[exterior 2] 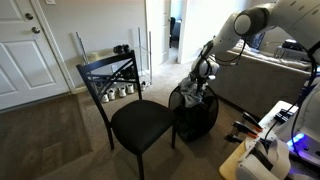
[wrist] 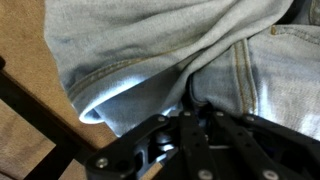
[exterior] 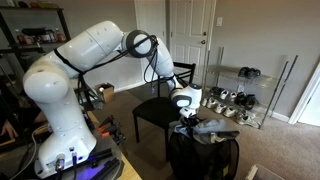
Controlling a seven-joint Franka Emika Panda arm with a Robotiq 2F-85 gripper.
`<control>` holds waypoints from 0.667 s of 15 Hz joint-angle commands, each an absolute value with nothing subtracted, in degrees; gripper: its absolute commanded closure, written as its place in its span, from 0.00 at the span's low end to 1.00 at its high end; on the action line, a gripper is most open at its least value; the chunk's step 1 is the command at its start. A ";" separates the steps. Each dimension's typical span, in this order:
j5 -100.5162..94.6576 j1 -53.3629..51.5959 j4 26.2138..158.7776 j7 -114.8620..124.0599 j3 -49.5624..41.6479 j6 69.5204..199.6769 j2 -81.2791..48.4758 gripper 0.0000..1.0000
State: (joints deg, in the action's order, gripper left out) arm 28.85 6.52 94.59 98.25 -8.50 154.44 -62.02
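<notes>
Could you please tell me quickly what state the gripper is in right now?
The gripper: closed, its fingers apparently pinching the light blue jeans above the black hamper.

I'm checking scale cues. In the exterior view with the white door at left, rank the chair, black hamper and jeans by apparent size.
1. chair, though it stands nearest the camera.
2. black hamper.
3. jeans, pinched by the tool atop the hamper; only a small part shows.

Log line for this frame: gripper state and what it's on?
gripper: shut on jeans | jeans: bunched atop black hamper | black hamper: beside black chair
</notes>
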 commanded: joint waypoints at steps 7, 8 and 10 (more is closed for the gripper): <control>27.76 7.09 94.31 98.94 -8.02 154.47 -62.14 0.88; 27.76 7.09 94.31 98.94 -8.02 154.47 -62.14 0.88; 27.98 7.79 94.53 98.23 -7.54 154.38 -61.83 0.61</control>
State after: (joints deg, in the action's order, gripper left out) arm 28.82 6.55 94.58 98.25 -8.49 154.44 -62.02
